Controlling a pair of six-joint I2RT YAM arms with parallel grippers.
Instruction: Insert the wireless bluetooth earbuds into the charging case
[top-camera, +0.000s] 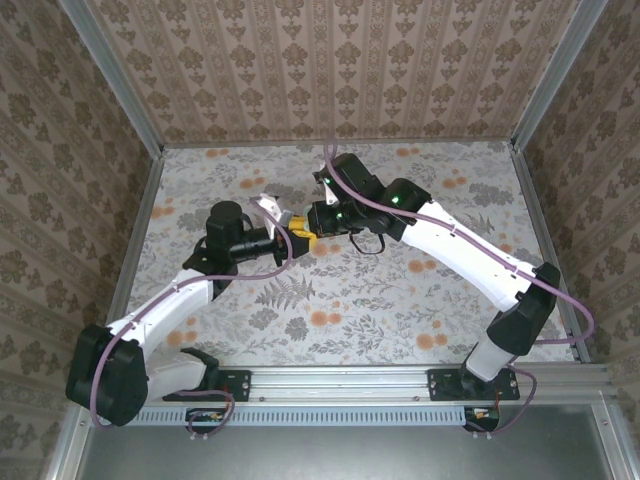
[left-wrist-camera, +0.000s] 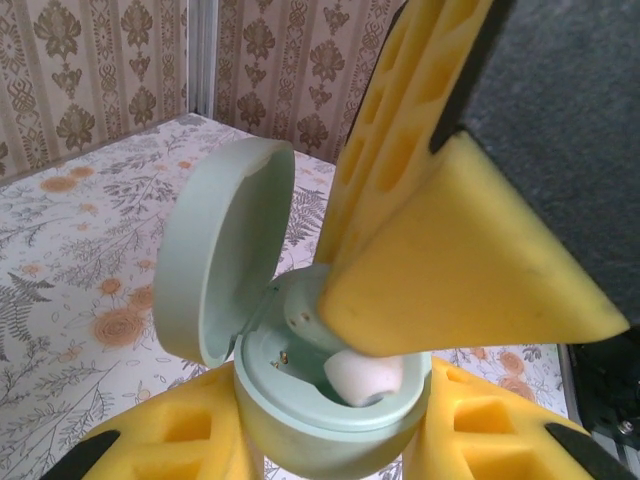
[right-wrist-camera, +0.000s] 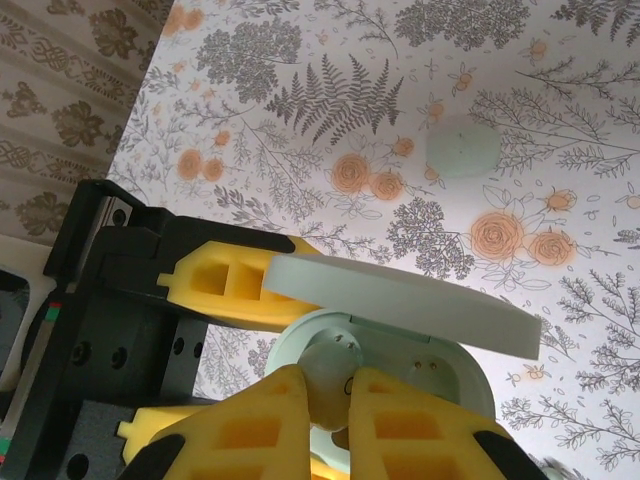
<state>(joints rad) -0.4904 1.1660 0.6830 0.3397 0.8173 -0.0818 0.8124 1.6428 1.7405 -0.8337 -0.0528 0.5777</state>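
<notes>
We look down on a floral table (top-camera: 400, 300) ringed by papered walls (top-camera: 330, 60); a small pale-green patch of light falls on it. Our left gripper (left-wrist-camera: 330, 455) is clamped on the case (left-wrist-camera: 300, 420), whose lid (left-wrist-camera: 215, 260) stands open beside the wells. Our right gripper (right-wrist-camera: 328, 388) pinches a white earbud (left-wrist-camera: 362, 378), which rests partly in one well.

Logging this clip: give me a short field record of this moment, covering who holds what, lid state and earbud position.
left gripper: shut on charging case, fingers on either side of its body
right gripper: shut on earbud
lid: open
earbud position: in the mouth of one socket; fully seated or not, cannot tell
other socket: empty, contacts showing
table: pale green patch of light on it
</notes>
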